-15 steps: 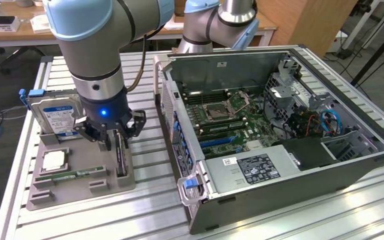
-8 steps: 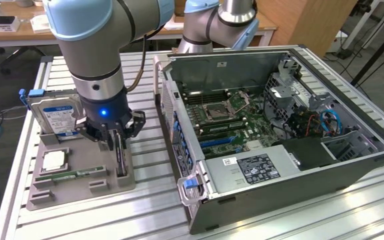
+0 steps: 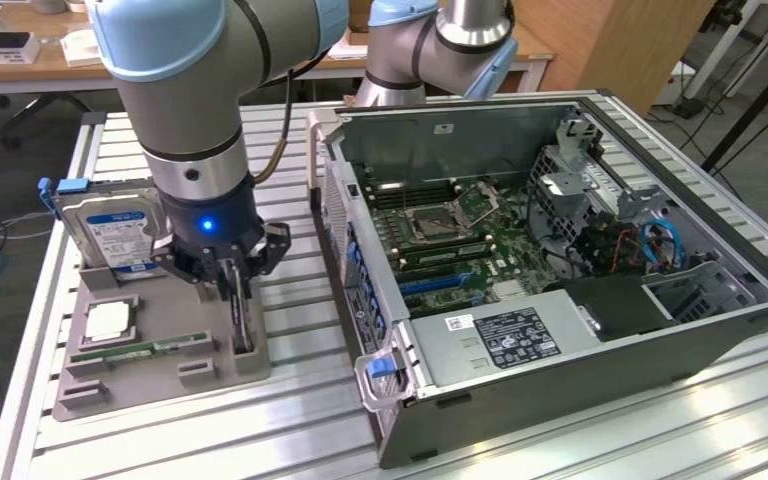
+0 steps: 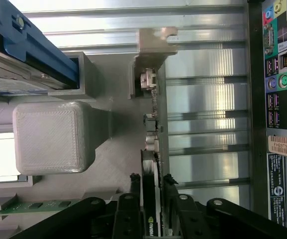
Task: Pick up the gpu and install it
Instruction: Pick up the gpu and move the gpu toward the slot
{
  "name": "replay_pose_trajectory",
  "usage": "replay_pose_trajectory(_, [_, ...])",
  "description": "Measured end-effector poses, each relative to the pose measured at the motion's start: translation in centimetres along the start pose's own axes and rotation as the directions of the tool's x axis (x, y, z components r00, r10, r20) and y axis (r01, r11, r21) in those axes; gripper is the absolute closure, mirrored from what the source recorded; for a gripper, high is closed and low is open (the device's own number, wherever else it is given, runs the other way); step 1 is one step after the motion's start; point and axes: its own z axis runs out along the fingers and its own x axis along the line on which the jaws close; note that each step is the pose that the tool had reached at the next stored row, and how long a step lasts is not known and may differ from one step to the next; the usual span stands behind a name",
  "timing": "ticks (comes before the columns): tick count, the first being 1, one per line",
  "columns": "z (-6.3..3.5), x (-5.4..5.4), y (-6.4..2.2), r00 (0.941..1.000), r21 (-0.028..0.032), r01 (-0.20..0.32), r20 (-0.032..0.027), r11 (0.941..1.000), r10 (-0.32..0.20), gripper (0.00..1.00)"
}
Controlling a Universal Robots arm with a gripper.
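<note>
Over the tray point(image 3: 157, 378), gripper point(image 3: 232, 278) down on gpu point(image 3: 239, 322), jaws closed on its upper edge, gpu on edge in its slot, case point(image 3: 704, 330) beside.

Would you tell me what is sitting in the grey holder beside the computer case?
A hard drive, a processor, a green RAM stick and the gpu on edge; the gripper hides part of it.
</note>
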Motion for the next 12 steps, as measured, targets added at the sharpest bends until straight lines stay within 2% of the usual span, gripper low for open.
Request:
replay_pose_trajectory(1, [0.00,0.00,0.00,1.0000,-0.0001,0.000,0.0000,1.0000,0.000,0.66])
replay_pose_trajectory(2, [0.00,0.00,0.00,1.0000,0.0000,0.000,0.0000,1.0000,0.000,0.73])
replay_pose_trajectory(12, [0.00,0.00,0.00,1.0000,0.0000,0.000,0.0001,1.0000,0.000,0.74])
